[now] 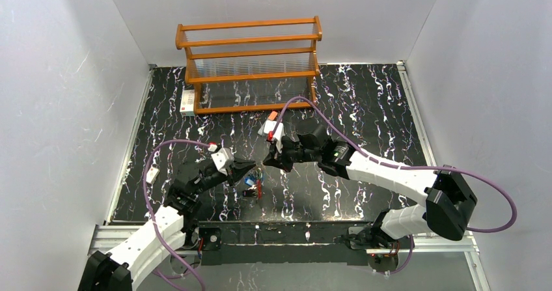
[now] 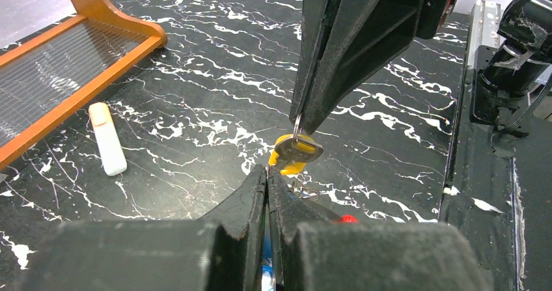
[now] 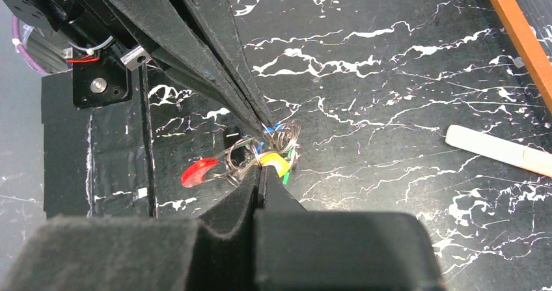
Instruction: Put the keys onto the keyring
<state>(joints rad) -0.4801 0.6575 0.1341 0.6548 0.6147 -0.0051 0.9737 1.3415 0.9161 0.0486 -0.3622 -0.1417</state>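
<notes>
The keyring shows as thin silvery wire loops (image 3: 288,133) with a red section (image 3: 198,172), low over the black table near its front. My left gripper (image 2: 267,171) is shut, and in the right wrist view its tips meet those wire loops. My right gripper (image 2: 299,125) faces it tip to tip, shut on the small ring of a yellow-headed key (image 2: 294,153) that hangs just under its tips. Bits of blue and green key heads (image 3: 286,180) show among the loops. From above, the bunch (image 1: 252,185) lies below both grippers, mostly in plain view.
A wooden rack (image 1: 250,56) stands at the back of the table. A white stick with an orange cap (image 2: 107,138) lies in front of it. A small white tag (image 1: 152,174) sits at the left edge. The black front rail (image 2: 485,193) runs close by.
</notes>
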